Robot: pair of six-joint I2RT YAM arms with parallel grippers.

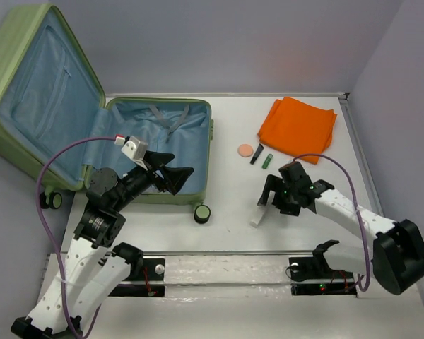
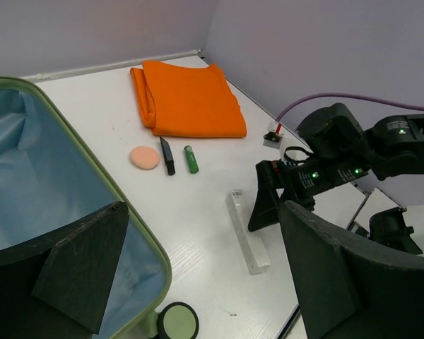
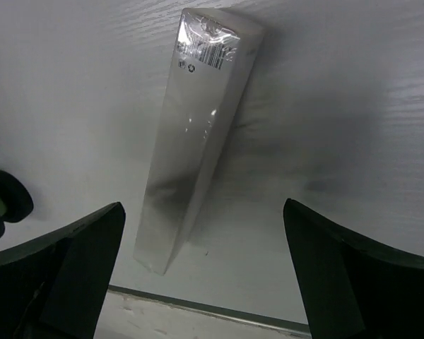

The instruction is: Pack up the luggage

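While both jaws gape empty, luggage (image 1: 56, 106) lies beneath left jaws, seemingly untouched.

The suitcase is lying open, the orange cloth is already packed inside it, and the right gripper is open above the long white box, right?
Not quite. The orange cloth is not inside the suitcase; it lies folded on the table near the far edge, as the top view shows. The rest holds: the suitcase is open, and the right gripper is open above the long white box.
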